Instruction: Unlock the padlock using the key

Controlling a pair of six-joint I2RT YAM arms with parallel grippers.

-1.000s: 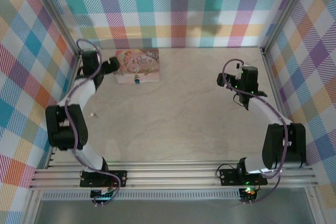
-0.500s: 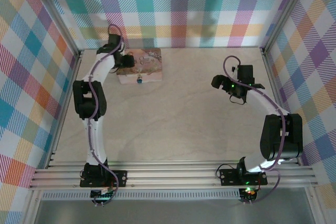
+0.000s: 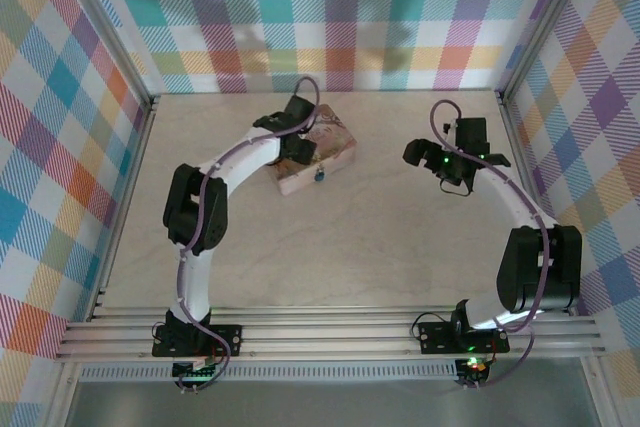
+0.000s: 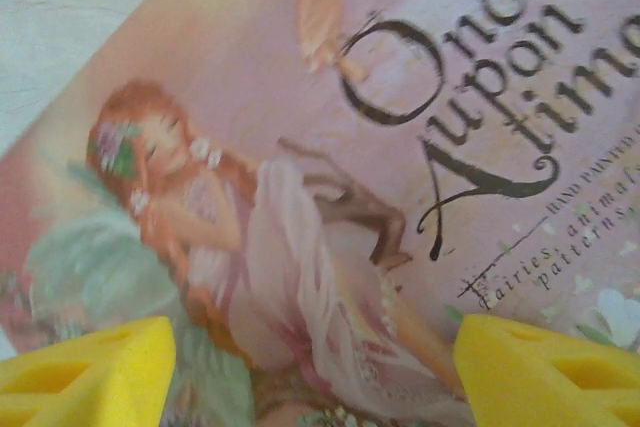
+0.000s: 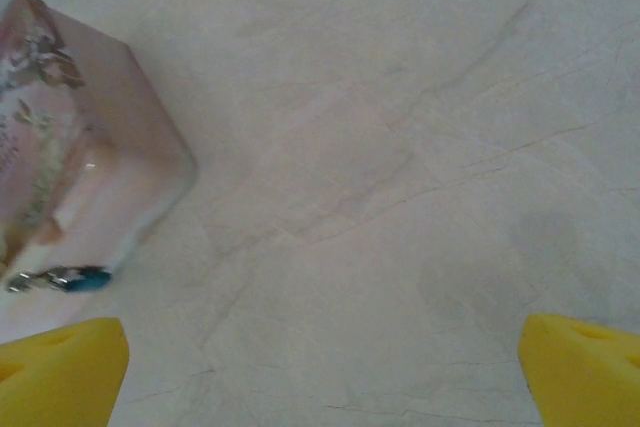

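Swung inward since a second ago, your left arm now reaches mid-table, and the pink box (image 3: 330, 154) lies askew there, lid shut and contents hidden. Your left gripper (image 4: 315, 332) stands apart over the lid, while your right gripper (image 5: 325, 327) gapes above the table (image 5: 400, 147). The padlock (image 5: 75, 278) is at the box's front edge, small and blurred.

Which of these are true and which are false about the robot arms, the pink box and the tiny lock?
1. The left tool is right above the pink box. True.
2. The right tool is holding the padlock. False: its jaws are wide open over the bare table, and the padlock sits at the box's edge.
3. The box lid says "Once upon a time" and shows a fairy. True.
4. The two tools are touching each other. False: they are well apart, the left one at the box and the right one off to the side.
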